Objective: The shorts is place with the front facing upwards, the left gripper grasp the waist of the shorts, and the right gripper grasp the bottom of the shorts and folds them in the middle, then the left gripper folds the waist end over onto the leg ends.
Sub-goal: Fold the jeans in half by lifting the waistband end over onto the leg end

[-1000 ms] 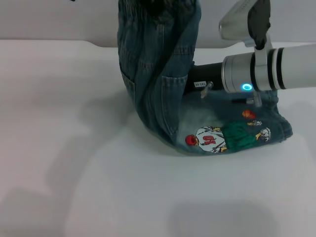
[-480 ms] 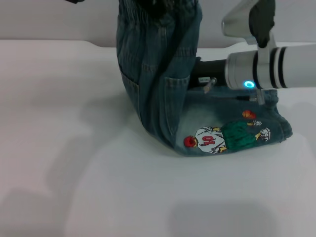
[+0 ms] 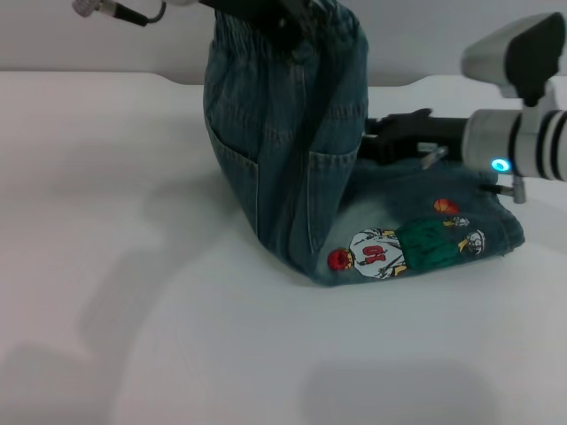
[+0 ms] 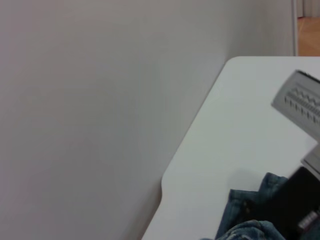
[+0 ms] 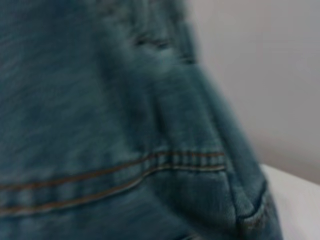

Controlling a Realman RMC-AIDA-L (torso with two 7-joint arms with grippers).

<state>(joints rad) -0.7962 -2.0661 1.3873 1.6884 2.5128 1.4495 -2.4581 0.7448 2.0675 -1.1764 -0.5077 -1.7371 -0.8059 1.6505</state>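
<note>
Head view: shorts [image 3: 292, 150] hang from left claw [image 3: 283, 18]

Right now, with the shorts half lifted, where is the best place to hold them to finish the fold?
Probably the gathered waist of the shorts, gripped from above, where the left gripper already is. The fabric hangs straight down from it, while the leg ends lie flat on the table, so the waist can swing over them.

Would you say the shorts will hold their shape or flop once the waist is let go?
Likely floppy: the shorts hang in soft folds from the left end effector. The lifted waist should probably drop and drape over the leg ends. The denim looks thick, so it may land bulky.
</note>
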